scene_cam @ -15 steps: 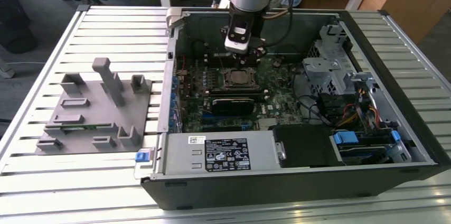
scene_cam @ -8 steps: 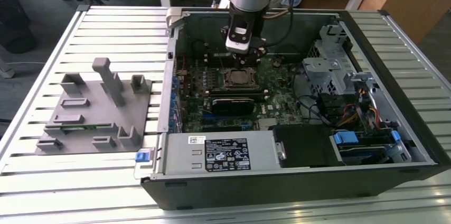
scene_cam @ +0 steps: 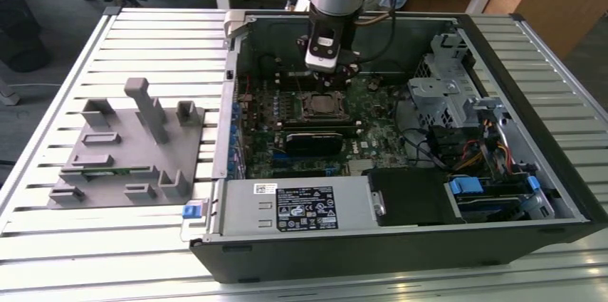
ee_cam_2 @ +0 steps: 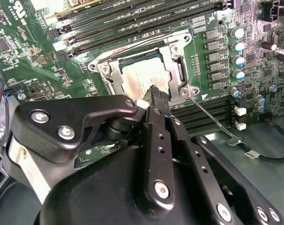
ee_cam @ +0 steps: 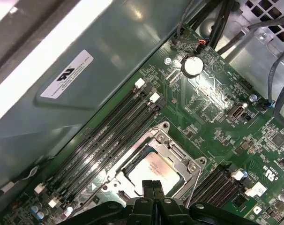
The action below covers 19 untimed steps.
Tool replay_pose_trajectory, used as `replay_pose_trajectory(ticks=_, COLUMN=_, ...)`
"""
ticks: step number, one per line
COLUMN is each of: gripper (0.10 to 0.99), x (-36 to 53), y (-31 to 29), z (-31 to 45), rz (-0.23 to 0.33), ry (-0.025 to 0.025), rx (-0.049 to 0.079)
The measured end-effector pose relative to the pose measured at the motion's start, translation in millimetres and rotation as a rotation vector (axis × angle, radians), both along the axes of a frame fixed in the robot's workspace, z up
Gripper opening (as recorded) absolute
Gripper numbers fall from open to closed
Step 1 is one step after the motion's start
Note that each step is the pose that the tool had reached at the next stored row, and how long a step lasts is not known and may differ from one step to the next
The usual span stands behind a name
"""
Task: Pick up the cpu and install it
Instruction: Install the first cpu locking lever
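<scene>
Gripper (ee_cam_2: 156, 96) w/ fingers pressed together, holding nothing, hovers just above cpu (ee_cam_2: 144, 77), which sits in mobo socket (ee_cam: 153, 161) at frame centre; install looks near-complete, seating check needed.

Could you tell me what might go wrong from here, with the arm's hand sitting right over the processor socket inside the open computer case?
The cpu lies in the socket frame with the hand right at its edge; any sideways drag could shift it out of seat.

The thin retention lever sticks out beside the socket, so the hand might snag it.

The memory slots run close alongside, leaving little room for a drifting hand.
</scene>
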State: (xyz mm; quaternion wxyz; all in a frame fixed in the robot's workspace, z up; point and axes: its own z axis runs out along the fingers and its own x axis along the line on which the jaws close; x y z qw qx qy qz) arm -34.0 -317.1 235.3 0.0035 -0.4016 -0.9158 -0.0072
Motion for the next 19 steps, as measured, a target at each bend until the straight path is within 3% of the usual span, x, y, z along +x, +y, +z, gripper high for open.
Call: replay_pose_trajectory(ticks=19, gripper=0.106, x=0.0, y=0.0, z=0.0, rz=0.047, ry=0.0, rx=0.0)
